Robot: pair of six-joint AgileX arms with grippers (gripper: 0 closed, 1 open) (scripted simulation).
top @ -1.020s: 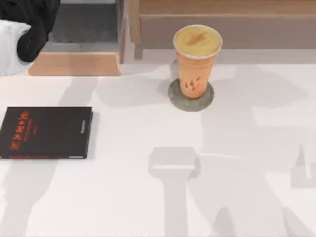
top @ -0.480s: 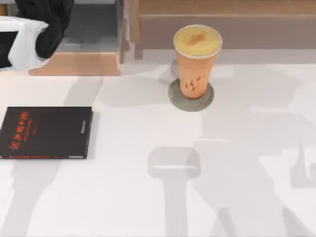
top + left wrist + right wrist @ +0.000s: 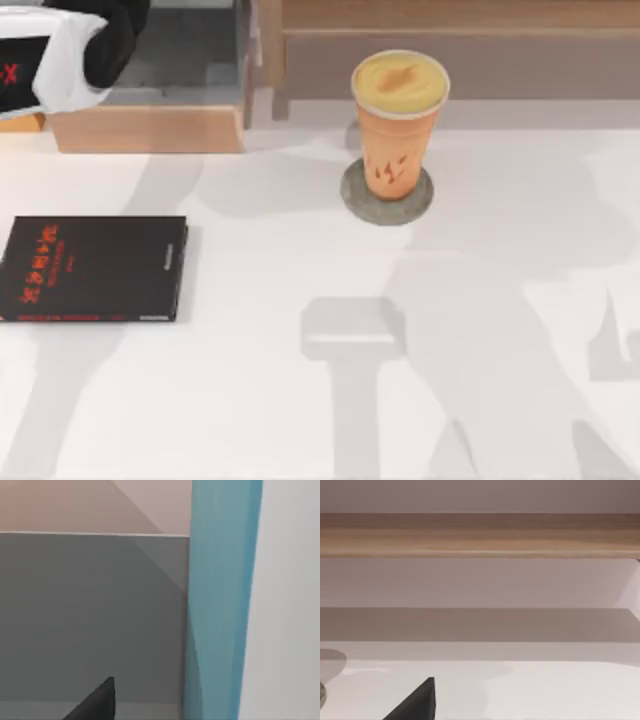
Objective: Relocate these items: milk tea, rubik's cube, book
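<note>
A: Pale wood and white laminate first. The table is carrying everything, and a wooden box with a grey floor is sitting at its far edge, well to the left of the milk tea.

B: And the black book with red lettering?

A: It's lying flat, left of the milk tea and nearer the camera. It isn't being moved.

B: So the left arm is doing the work?

A: I'm judging so. It's reaching over that box, far left of the milk tea. Its wrist view is showing a teal-blue band beside the grey floor, just by the left end effector. I cannot tell whether the end effector is clamped on anything or free.

B: How should it be handling this?

A: It should be keeping anything it holds upright and lowering it slowly. It should be letting go only once the bottom edge is resting on the grey floor, or the thing is likely to tip.

B: The right end effector?

A: It's idling low over the table near the milk tea's grey coaster. I cannot tell its state either. The milk tea is standing upright on that coaster.
</note>
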